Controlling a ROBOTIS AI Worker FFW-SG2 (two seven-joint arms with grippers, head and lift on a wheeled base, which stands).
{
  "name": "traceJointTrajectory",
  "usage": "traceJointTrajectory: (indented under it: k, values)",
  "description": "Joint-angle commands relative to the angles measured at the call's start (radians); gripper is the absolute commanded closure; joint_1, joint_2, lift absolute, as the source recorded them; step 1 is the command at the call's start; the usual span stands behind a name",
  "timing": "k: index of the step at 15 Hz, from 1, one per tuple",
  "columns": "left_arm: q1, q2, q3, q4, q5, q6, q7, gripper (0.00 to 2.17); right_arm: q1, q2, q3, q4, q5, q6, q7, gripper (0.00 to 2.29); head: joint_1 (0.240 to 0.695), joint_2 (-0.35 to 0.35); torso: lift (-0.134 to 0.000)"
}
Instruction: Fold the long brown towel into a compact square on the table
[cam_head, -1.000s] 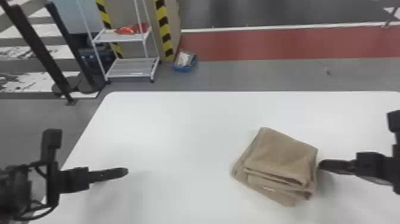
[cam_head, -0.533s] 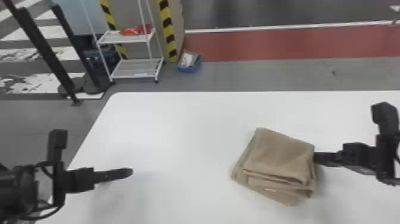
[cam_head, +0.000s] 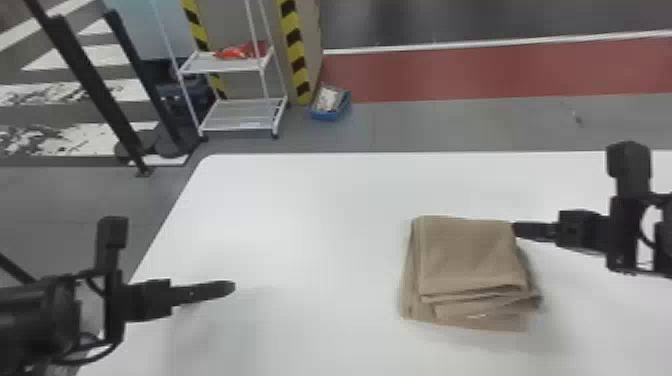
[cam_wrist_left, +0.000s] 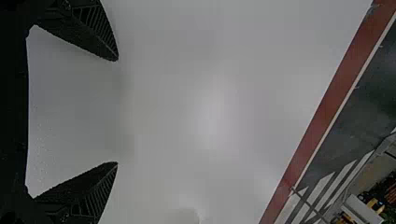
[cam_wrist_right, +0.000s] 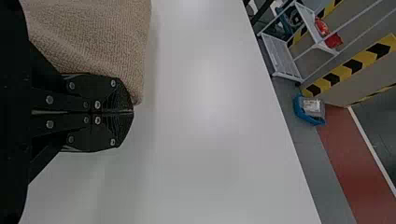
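In the head view the brown towel (cam_head: 467, 255) lies folded into a layered, roughly square stack on the table's right half, its layers fanned out slightly at the near side. My right gripper (cam_head: 516, 230) is at the towel's far right corner. Seen from the right wrist, that gripper (cam_wrist_right: 132, 112) has its fingers pressed together beside the towel (cam_wrist_right: 98, 37), touching its edge, with no cloth between them. My left gripper (cam_head: 232, 288) is over the table's left part, away from the towel; in its wrist view the gripper (cam_wrist_left: 117, 111) has its fingers wide apart with nothing between.
The white table (cam_head: 310, 210) ends at a far edge and a slanting left edge. Beyond it on the floor stand a white shelf rack (cam_head: 240, 117) and a blue bin (cam_head: 330, 104). Bare tabletop lies between the left gripper and the towel.
My right gripper has moved left and away from the near side, against the towel. The towel has turned counterclockwise and now lies straighter to the table. The left gripper has hardly shifted.
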Motion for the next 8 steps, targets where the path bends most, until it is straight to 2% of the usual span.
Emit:
traceJointTrajectory:
  k: [1, 3, 5, 6, 7, 8]
  values:
    - [0.000, 0.000, -0.003, 0.001, 0.000, -0.002, 0.002, 0.09, -0.026, 0.009, 0.016, 0.054, -0.006, -0.078, -0.006, 2.07, 0.695, 0.185, -0.124]
    - [0.000, 0.000, -0.004, 0.001, 0.000, -0.002, 0.003, 0.09, -0.040, 0.009, 0.039, 0.081, -0.006, -0.118, -0.025, 2.07, 0.695, 0.193, -0.124]
    - [0.000, 0.000, 0.000, 0.001, 0.001, -0.002, 0.002, 0.09, -0.037, 0.009, 0.050, 0.064, 0.027, -0.106, -0.026, 2.04, 0.695, 0.196, -0.124]
    - [0.002, 0.000, 0.007, 0.001, 0.001, 0.001, -0.001, 0.09, -0.014, 0.009, 0.059, 0.020, 0.087, -0.100, -0.026, 1.60, 0.695, 0.197, -0.124]
    - [0.002, 0.000, 0.011, 0.003, 0.003, -0.002, 0.000, 0.09, 0.011, 0.009, 0.059, -0.045, 0.142, -0.100, -0.025, 0.75, 0.695, 0.196, -0.124]
    - [0.002, 0.002, 0.011, 0.006, 0.003, -0.002, 0.002, 0.09, 0.032, 0.009, 0.070, -0.112, 0.164, -0.100, -0.011, 0.16, 0.695, 0.191, -0.124]
